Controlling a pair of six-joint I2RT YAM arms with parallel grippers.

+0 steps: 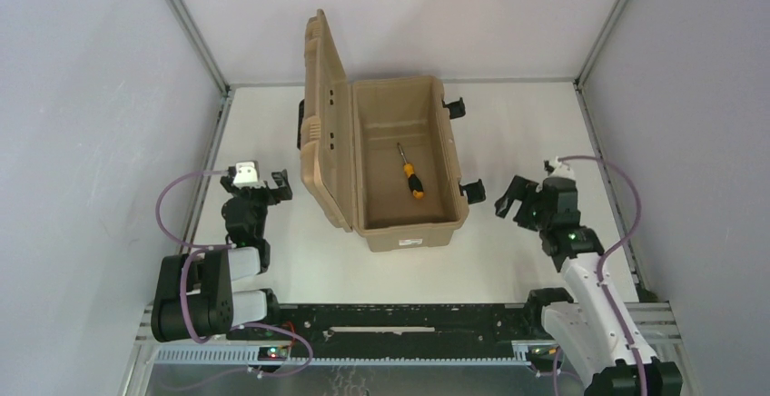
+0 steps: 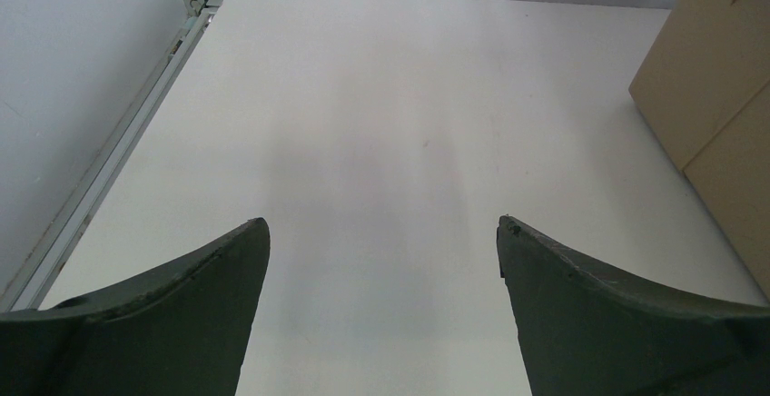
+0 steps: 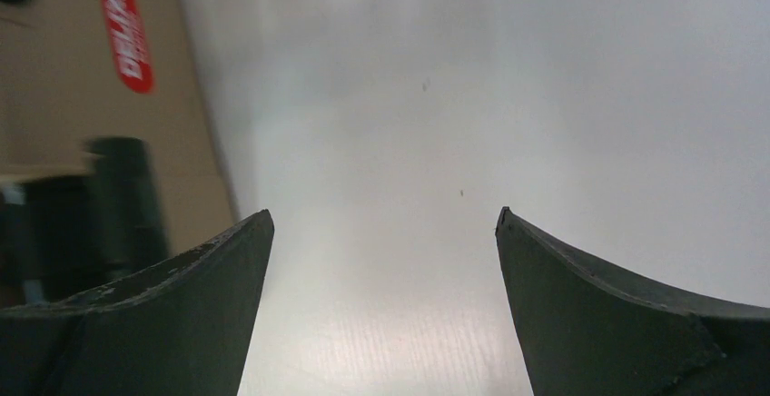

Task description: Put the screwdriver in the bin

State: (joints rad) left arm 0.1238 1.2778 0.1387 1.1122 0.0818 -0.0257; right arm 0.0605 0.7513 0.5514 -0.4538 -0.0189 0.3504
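One screwdriver (image 1: 409,173) is seen lying inside the one open bin (image 1: 409,232). Two claws are counted: the left gripper (image 2: 381,223) and the right gripper (image 3: 383,214), both released.

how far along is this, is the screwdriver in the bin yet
Done: the screwdriver lies on the floor of the open bin, touched by neither arm. In hand: nothing; the left gripper and right gripper are open and empty, one on each side of the bin. Left: nothing that the task names, it looks complete.
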